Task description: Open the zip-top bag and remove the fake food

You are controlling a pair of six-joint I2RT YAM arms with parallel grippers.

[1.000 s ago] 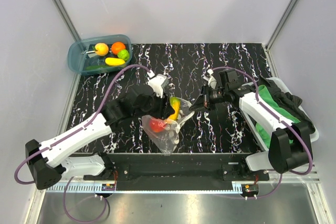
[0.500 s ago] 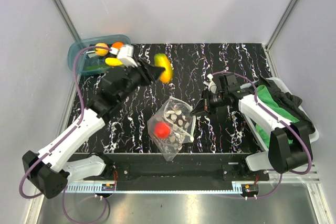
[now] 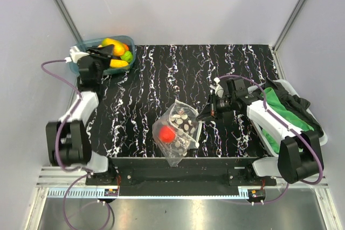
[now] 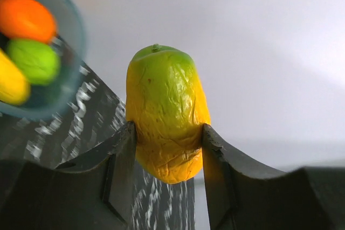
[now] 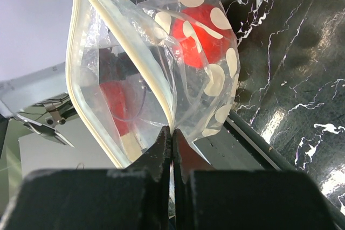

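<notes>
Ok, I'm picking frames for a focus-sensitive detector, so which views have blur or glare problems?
Left wrist: the held yellow-green fruit is sharp, but the blue tub and the fruits in it are out of focus. Right wrist: the zip-top bag is crisp, with bright highlights on the glossy table. Top external: evenly lit, but the moving left arm is blurred.
</notes>
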